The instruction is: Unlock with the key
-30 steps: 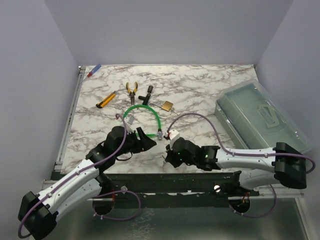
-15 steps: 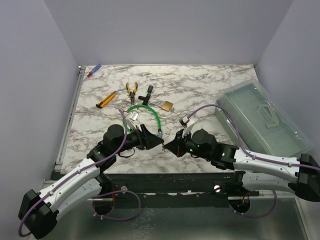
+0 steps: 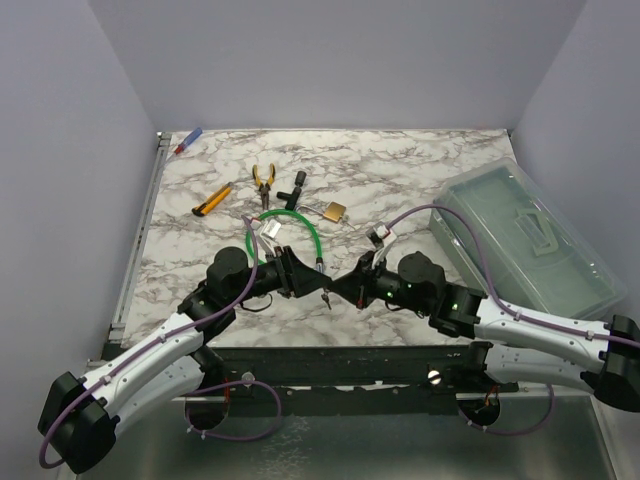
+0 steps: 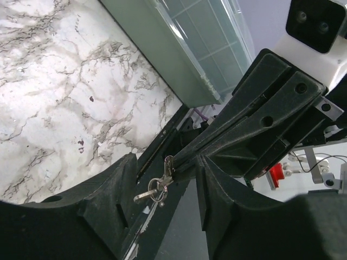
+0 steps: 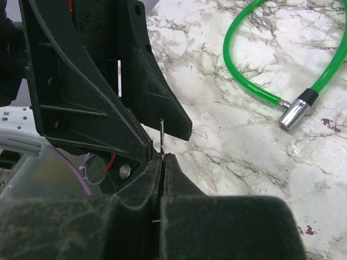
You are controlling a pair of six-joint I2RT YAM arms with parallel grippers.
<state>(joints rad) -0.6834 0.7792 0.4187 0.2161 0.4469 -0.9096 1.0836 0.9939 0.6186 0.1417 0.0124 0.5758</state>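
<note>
Two sets of fingers — right fingers (image 4: 246, 116) clamped on the key (image 4: 152, 190), left fingers (image 4: 105, 203) apart, flanking it.

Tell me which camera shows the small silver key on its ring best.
Left wrist: the small silver key on its ring hangs in clear view from the shut right gripper, inside the open left gripper. Right wrist shows the key only edge-on, a thin sliver above its fingertips; top external shows a tiny speck.
</note>
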